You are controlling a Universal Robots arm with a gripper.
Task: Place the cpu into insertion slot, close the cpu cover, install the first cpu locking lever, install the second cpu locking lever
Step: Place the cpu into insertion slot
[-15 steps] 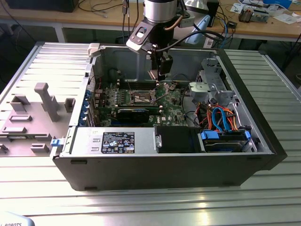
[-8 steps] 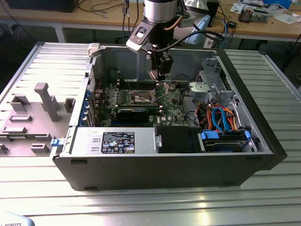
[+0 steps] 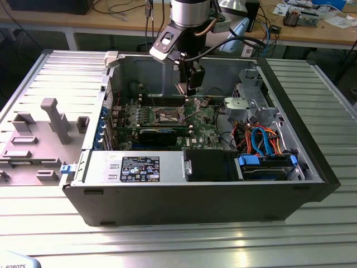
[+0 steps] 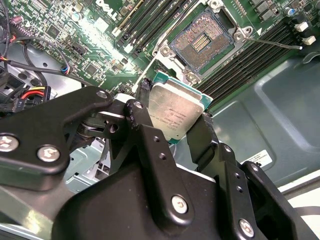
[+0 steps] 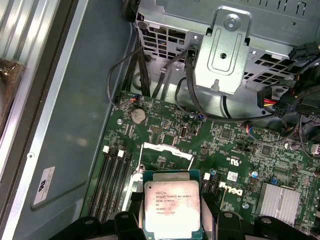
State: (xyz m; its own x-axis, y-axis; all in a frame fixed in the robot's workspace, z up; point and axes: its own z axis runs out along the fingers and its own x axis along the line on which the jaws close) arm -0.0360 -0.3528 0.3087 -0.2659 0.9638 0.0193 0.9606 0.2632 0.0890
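My gripper (image 3: 187, 88) hangs inside the open computer case, above the green motherboard (image 3: 167, 120). It is shut on the cpu (image 4: 175, 112), a flat square chip with a silver-grey top, held by two opposite edges between the black fingers (image 4: 200, 140). In the first wrist view the cpu (image 5: 171, 207) sits in the gripper (image 5: 171, 216) just short of the cpu cover (image 5: 167, 148), which stands raised. The insertion slot (image 4: 202, 42) lies uncovered beyond the chip, its dark pin field bare. A thin locking lever (image 4: 272, 44) sticks out beside it, unlatched.
Memory slots (image 4: 250, 57) flank the socket. A metal drive cage (image 5: 227, 45) with dangling black cables rises close by. A silver heat sink (image 5: 280, 202) sits on the board. The power supply (image 3: 139, 167) and blue-orange cables (image 3: 265, 142) fill the case front. Grey fixtures (image 3: 53, 120) stand on the exterior view's left.
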